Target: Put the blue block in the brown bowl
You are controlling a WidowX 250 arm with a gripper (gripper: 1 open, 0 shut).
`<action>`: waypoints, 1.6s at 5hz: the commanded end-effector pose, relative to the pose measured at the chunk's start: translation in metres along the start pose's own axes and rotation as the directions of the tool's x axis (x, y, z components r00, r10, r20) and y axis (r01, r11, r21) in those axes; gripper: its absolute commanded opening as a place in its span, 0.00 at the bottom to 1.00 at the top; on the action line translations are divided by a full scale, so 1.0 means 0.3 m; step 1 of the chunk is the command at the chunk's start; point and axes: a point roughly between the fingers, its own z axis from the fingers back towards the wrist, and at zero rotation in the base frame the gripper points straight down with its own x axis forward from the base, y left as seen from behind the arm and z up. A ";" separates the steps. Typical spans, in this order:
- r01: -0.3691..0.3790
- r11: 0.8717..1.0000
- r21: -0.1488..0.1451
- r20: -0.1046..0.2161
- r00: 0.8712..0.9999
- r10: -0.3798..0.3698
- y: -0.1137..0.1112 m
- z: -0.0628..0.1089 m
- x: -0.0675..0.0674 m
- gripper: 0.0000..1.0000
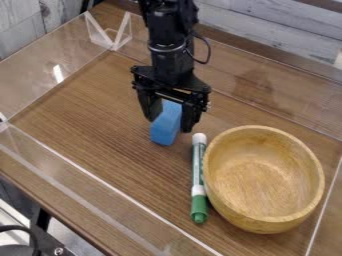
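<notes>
A small sky-blue block (164,128) lies on the wooden tabletop, left of the bowl. My black gripper (170,107) hangs straight down over it, jaws open, with its fingers (146,106) reaching down on either side of the block's upper end. Whether the fingers touch the block I cannot tell. To the right sits the brown bowl (267,213), wide, shallow and empty.
A green-and-white marker pen (198,178) lies between the block and the bowl, almost touching the bowl's rim. Clear acrylic walls (54,160) fence the wooden table (94,120) on all sides. A clear stand (110,36) is at the back left.
</notes>
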 end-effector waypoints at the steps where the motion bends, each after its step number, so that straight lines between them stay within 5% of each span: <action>1: 0.002 1.000 -0.003 0.038 0.999 -0.002 0.009 0.015 0.018 1.00; 8: 0.014 1.000 -0.026 0.053 0.999 -0.013 0.035 -0.049 0.035 1.00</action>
